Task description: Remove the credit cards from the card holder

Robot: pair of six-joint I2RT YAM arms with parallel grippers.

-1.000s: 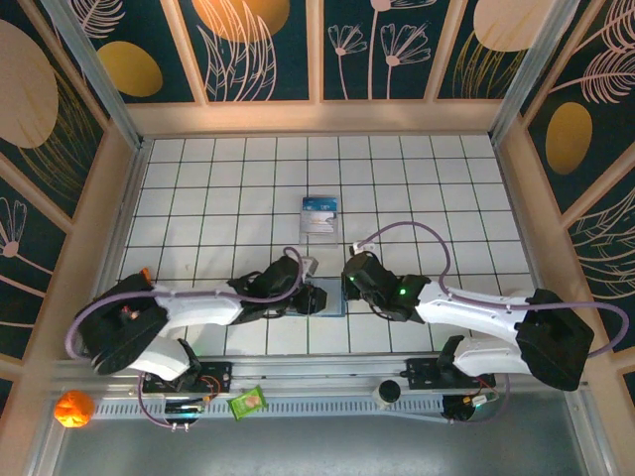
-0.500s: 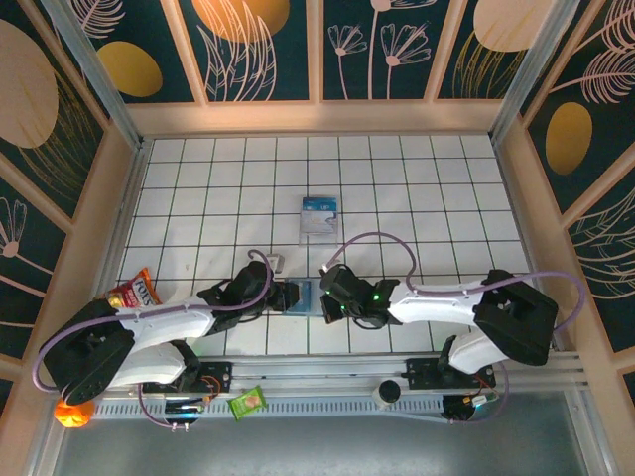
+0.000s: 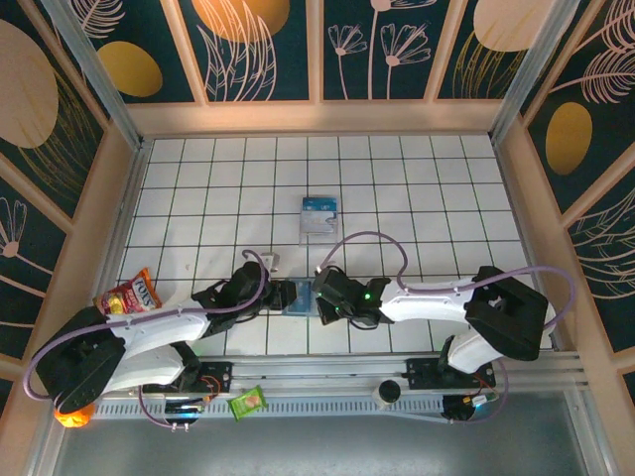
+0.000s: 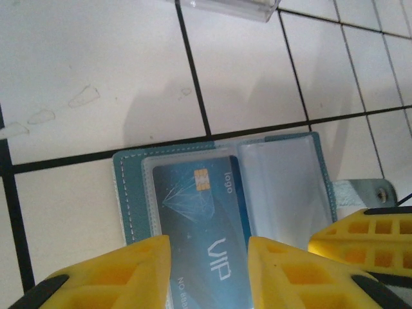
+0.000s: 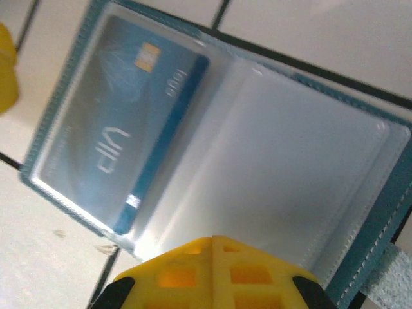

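The teal card holder [image 4: 122, 193] lies open on the white tiled floor, between my two grippers [image 3: 301, 297]. A blue VIP card [image 4: 199, 212] sits in its left clear pocket; the right pocket [image 5: 283, 174] looks pale and empty. My left gripper [image 4: 209, 250] is open, its yellow fingers [image 4: 116, 270] standing on either side of the card's near end. My right gripper [image 5: 212, 241] is shut, its joined tips resting on the right pocket. Its yellow finger [image 4: 360, 238] also shows by the holder's strap [image 4: 367, 190]. The card [image 5: 122, 122] lies skewed in its sleeve.
A clear plastic case with a blue-and-white insert [image 3: 319, 215] lies two tiles beyond the holder; its edge [image 4: 228, 8] shows at the top of the left wrist view. A snack packet [image 3: 129, 295] lies at the left, a green packet [image 3: 248, 401] on the front rail.
Both grippers have shifted left; the card holder has stayed about where it was. The right gripper has closed in onto the holder's right panel. The left arm drew back, uncovering the snack packet.
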